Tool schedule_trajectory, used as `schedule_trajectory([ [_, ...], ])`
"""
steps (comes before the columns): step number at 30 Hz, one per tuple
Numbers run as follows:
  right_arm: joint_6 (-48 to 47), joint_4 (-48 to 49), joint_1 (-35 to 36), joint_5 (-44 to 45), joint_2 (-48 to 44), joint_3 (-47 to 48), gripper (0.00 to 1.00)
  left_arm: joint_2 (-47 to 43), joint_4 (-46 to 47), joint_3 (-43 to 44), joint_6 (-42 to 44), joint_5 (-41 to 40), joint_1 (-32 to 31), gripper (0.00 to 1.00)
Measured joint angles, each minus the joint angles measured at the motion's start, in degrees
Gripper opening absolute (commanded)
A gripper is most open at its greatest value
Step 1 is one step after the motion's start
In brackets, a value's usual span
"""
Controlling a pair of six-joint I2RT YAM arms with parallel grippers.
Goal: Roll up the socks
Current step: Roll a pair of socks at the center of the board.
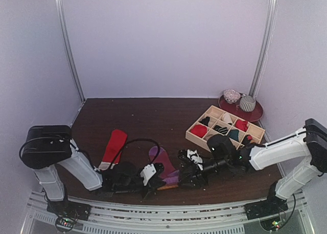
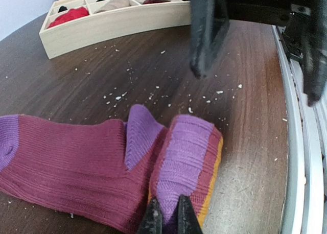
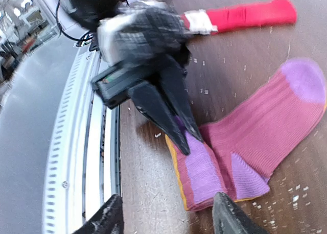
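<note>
1. Two socks lie on the dark wooden tabletop [image 1: 153,111]: one magenta ribbed sock [image 2: 76,162] with its purple-and-orange cuff folded over, and one red sock [image 1: 113,144] lying flat.
2. Left gripper [image 2: 168,218] pinches the magenta cuff fold; right gripper [image 3: 168,213] stands open near it.

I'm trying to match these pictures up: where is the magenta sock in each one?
Top: magenta sock, near edge, centre.
Left wrist: lower left.
Right wrist: right of centre.
Landmark: the left gripper pinching its folded end, in all three.
</note>
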Motion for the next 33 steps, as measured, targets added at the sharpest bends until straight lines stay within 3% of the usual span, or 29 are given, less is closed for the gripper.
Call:
schedule_trajectory([
  [6,-14.6,7.87,8.02,12.31,-4.94,-7.34,0.65,1.49,-3.37,3.43,-6.73,4.76,1.36,0.0],
  [17,-29.29,9.05,10.84,24.98,5.31,-3.19,0.64,1.9,-1.99,2.27,-10.38,8.28,2.93,0.0],
  [20,-30.71,9.01,10.99,26.53,7.26,-2.32,0.58,1.99,-1.44,1.97,-10.45,8.92,3.15,0.0],
  [26,-31.06,7.28,11.04,27.89,10.38,0.44,0.32,2.21,0.04,1.18,-10.43,10.45,3.63,0.0],
  [29,-29.75,6.08,11.04,27.87,11.47,1.4,0.2,2.21,0.28,1.03,-10.14,11.45,4.02,0.15],
  [31,-27.74,4.59,11.04,27.47,12.09,2.78,0.17,2.08,0.44,0.94,-9.84,11.69,4.17,0.35],
  [33,-25.86,2.89,11.04,26.62,12.74,4.48,0.17,1.03,-0.04,-0.22,-9.16,11.69,4.28,0.44],
])
